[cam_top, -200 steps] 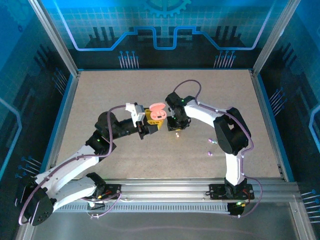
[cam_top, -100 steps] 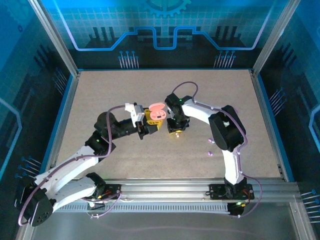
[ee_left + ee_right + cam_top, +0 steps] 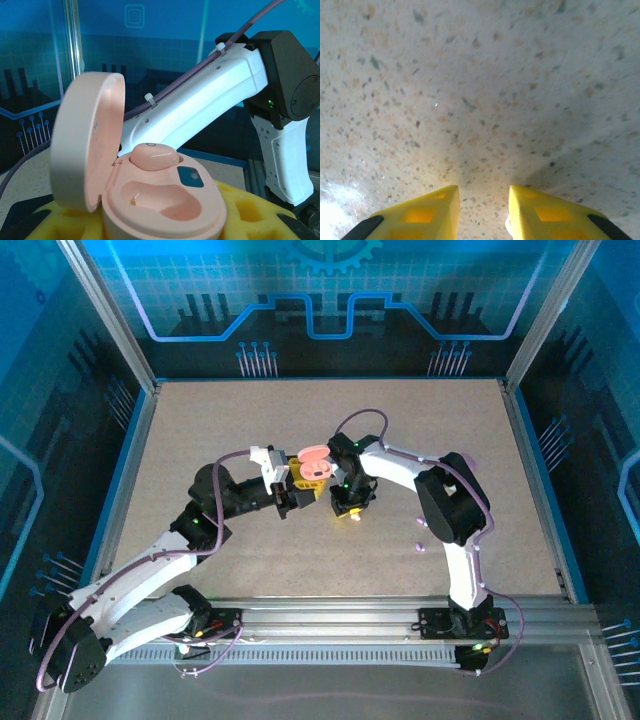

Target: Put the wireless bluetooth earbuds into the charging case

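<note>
1. Left fingers [image 3: 304,486] clamp the open charging case [image 3: 165,210], one earbud [image 3: 152,156] seated; a slack grip could tilt it.
2. Right fingers [image 3: 482,212] stand apart over the table [image 3: 480,75], a loose earbud [image 3: 420,547] lying right at their tips; closing here could grab it.

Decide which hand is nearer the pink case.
Left. The left hand grips the case; the right hand points downward just beside it, not touching.
</note>
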